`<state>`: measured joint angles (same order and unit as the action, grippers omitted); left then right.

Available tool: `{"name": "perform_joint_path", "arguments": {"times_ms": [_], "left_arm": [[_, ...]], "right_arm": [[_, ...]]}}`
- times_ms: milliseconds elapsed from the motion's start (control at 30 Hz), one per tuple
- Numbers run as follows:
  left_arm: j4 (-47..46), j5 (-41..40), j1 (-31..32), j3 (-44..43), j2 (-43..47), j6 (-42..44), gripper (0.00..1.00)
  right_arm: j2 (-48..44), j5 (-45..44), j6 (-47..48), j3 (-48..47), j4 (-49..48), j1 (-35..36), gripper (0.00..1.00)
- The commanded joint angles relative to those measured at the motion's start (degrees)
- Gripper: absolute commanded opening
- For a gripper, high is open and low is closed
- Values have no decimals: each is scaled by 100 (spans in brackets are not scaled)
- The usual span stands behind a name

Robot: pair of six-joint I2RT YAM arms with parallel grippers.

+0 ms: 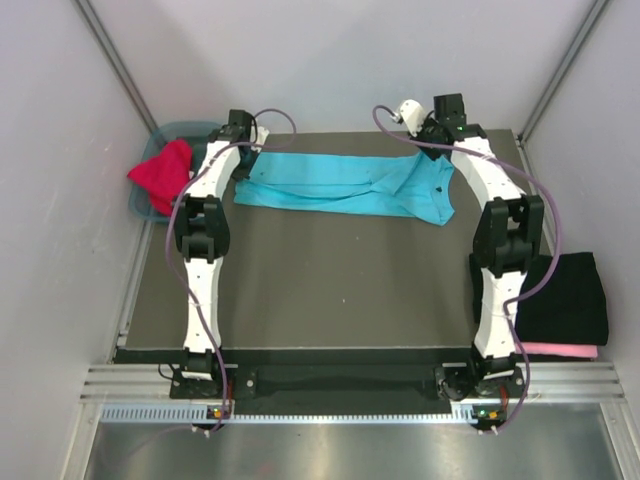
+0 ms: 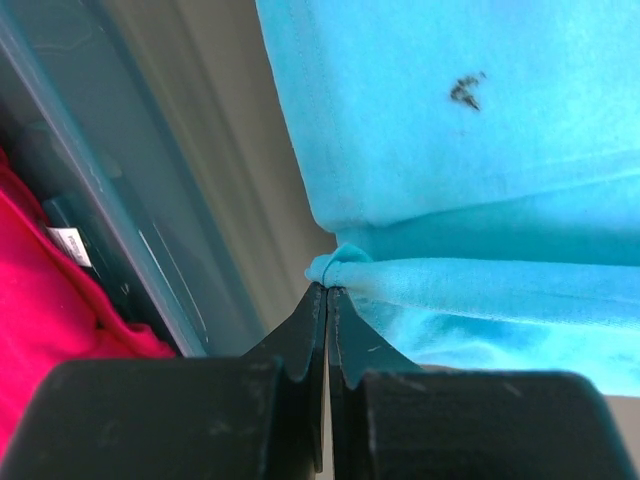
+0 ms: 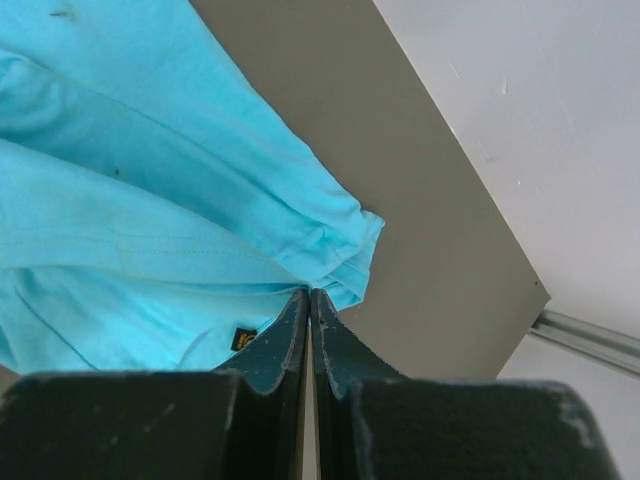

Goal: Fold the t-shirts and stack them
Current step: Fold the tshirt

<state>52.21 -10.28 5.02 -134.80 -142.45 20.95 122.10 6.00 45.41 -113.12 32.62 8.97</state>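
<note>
A turquoise t-shirt (image 1: 345, 187) lies folded lengthwise across the far part of the dark table (image 1: 330, 290). My left gripper (image 1: 245, 148) is shut on the shirt's left end; in the left wrist view my gripper (image 2: 328, 288) pinches a bunched edge of the turquoise cloth (image 2: 480, 150). My right gripper (image 1: 440, 140) is shut on the shirt's right end; in the right wrist view my gripper (image 3: 308, 292) pinches the cloth (image 3: 150, 200) near a small label. Folded black (image 1: 565, 295) and pink (image 1: 560, 351) shirts are stacked at the right edge.
A grey-blue bin (image 1: 165, 170) holding a red shirt (image 1: 162, 172) stands on the table's far left corner; the bin wall (image 2: 120, 200) and red cloth (image 2: 40, 300) show in the left wrist view. Walls enclose the table on three sides.
</note>
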Motion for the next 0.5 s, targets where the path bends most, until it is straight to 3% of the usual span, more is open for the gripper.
{"name": "perform_joint_path", "arguments": {"times_ms": [0, 467], "left_arm": [[-316, -202, -18, -275, -63, -38, 0], [-518, -325, -18, -529, -318, -30, 0]], "right_arm": [[59, -169, 12, -465, -168, -115, 0], [533, -345, -14, -861, -327, -141, 0]]}}
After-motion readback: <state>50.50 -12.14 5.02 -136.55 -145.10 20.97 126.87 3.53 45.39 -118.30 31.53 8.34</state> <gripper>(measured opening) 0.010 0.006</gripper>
